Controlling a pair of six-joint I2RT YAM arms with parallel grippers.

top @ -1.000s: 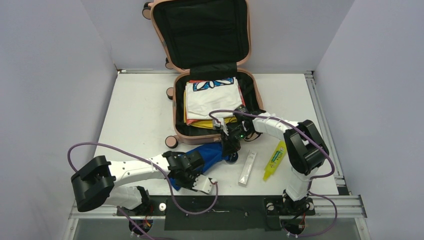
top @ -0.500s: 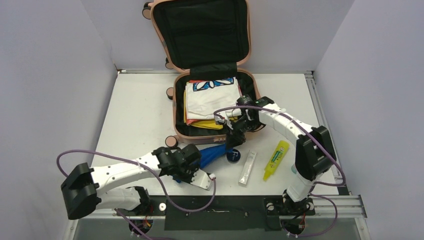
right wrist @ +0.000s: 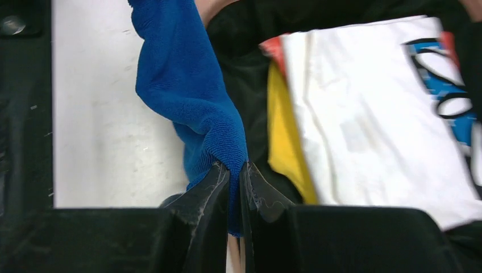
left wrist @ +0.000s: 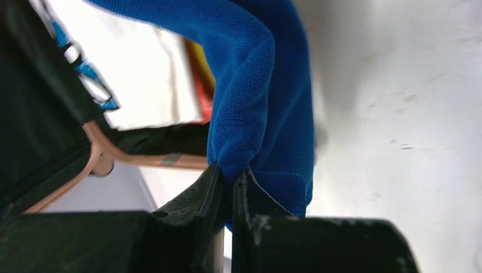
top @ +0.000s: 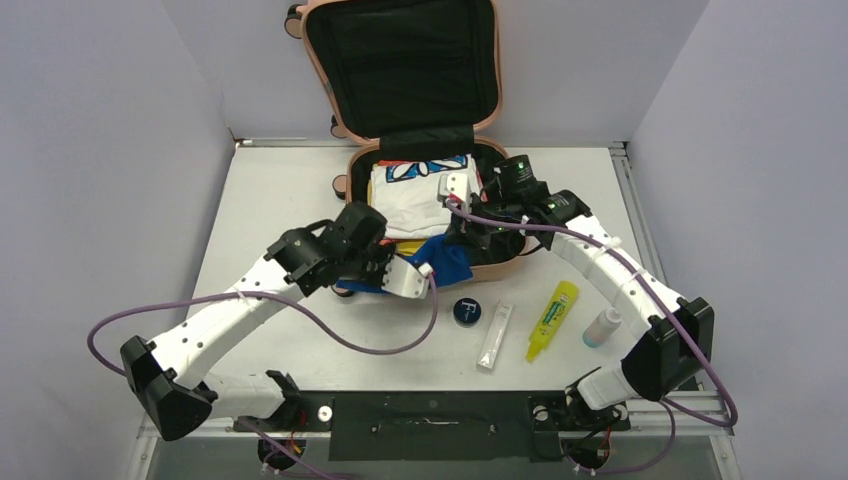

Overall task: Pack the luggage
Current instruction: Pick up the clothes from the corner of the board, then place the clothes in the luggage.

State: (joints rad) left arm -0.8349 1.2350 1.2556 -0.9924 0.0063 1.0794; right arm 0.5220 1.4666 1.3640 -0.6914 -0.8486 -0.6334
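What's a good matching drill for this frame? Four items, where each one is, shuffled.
Items:
1. blue cloth
2. white shirt
3. yellow tube
4. small white bottle

Places:
A. on the table, farthest right
B. folded inside the luggage
C. clamped in both arms' jaws at the luggage's near rim
D. lying on the table, next to the rightmost item

Pairs: 1-C, 2-B, 3-D, 4-A
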